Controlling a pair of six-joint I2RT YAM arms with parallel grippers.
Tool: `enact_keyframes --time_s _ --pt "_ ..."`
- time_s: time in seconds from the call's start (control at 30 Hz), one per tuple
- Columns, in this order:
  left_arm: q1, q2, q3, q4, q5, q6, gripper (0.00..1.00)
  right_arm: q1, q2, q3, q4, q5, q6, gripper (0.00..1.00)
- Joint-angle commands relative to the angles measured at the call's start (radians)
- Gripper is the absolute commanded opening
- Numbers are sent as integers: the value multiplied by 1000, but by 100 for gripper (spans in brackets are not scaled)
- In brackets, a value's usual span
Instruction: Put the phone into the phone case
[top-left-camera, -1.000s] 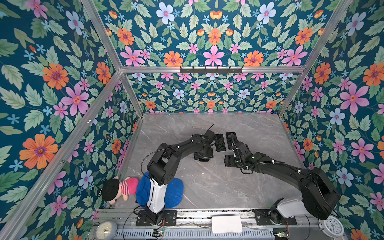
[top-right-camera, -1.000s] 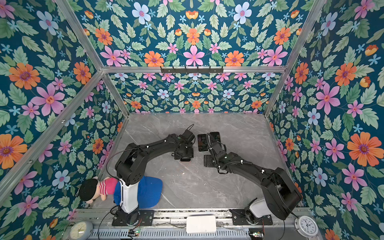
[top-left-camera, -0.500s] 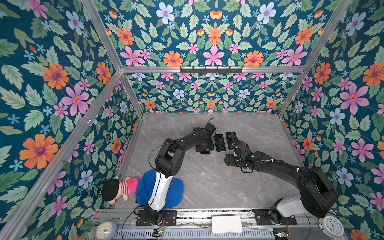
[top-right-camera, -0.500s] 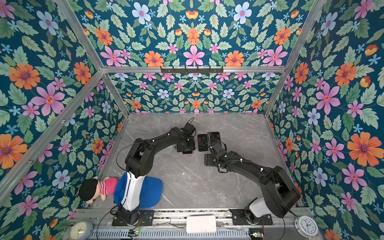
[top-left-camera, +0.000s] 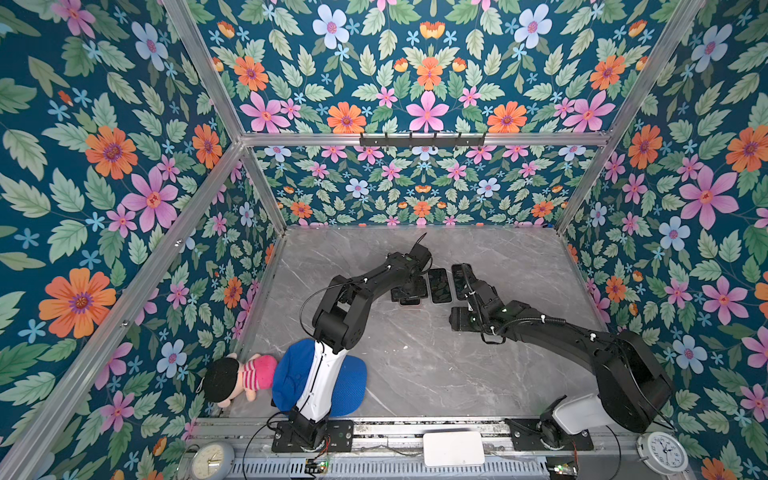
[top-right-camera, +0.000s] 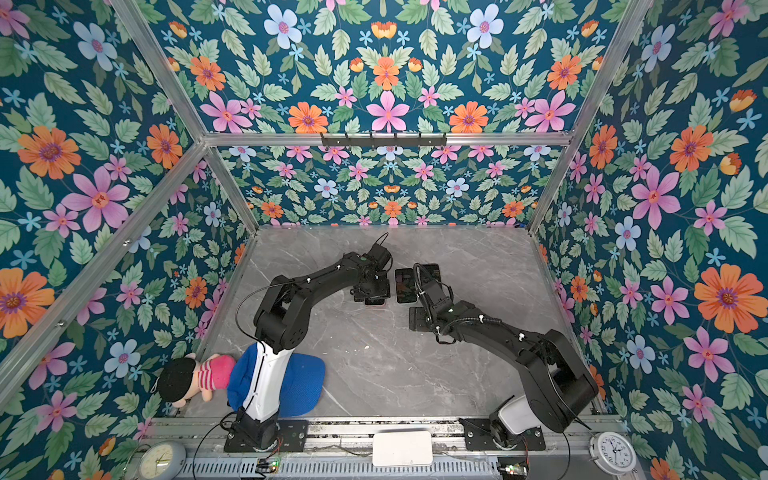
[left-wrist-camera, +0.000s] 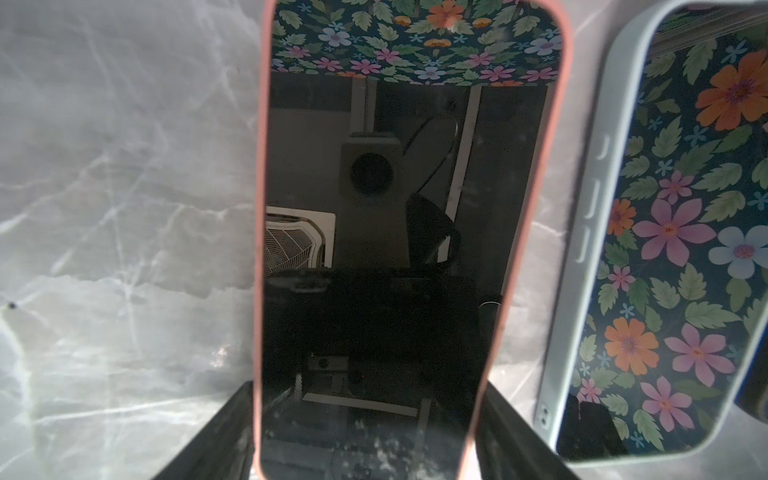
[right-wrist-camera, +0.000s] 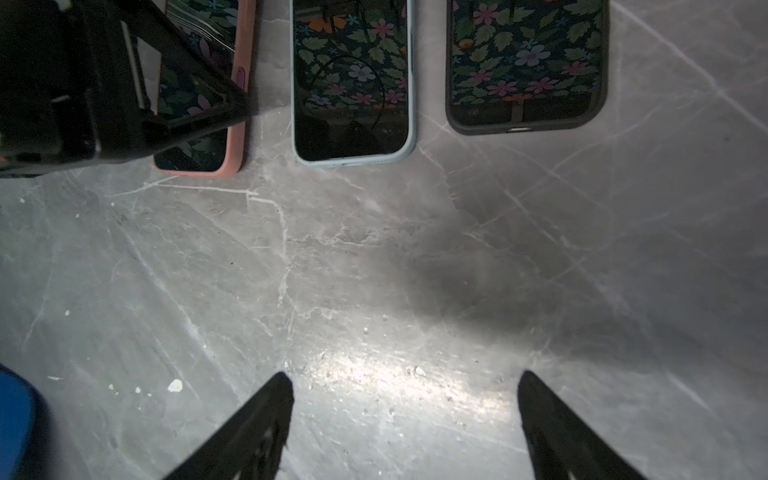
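Observation:
A phone with a dark screen (left-wrist-camera: 374, 208) sits inside a pink phone case (left-wrist-camera: 259, 208), low over the grey table. My left gripper (left-wrist-camera: 369, 384) is shut across its width, one finger against each long edge of the case. In both top views the left gripper (top-left-camera: 409, 291) (top-right-camera: 374, 291) covers most of it. My right gripper (right-wrist-camera: 403, 386) stands open above bare table, just short of the phones' near ends (top-left-camera: 465, 322). The pink case (right-wrist-camera: 239, 104) shows partly under the left gripper in the right wrist view.
A phone in a light blue case (top-left-camera: 439, 284) (right-wrist-camera: 353, 83) lies right of the pink one, then a phone in a black case (right-wrist-camera: 528, 62). A blue cap (top-left-camera: 345, 386) and a doll (top-left-camera: 245, 374) lie by the left arm's base. Floral walls enclose the table.
The left arm has shifted a little toward the back wall, bringing the pink-cased phone up beside the blue-cased one. The right arm has hardly moved.

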Motion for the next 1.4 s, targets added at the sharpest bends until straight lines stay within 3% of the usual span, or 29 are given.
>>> enact_keyframes --time_s 0.0,0.1,0.37,1.07,1.37 --pt "2 12 -3 5 27 -11 73 -2 1 4 -13 -1 -4 84" --pt "1 10 -4 7 35 -13 79 -3 -1 3 -15 -1 -6 84" --pt "1 -1 -18 16 57 -20 85 -9 3 4 -10 -8 -11 84" --pt "2 -49 -70 50 82 -38 85 -12 9 6 -6 -16 -11 84" --pt "1 -150 -121 49 12 -33 85 -16 -38 20 -43 24 -39 84"
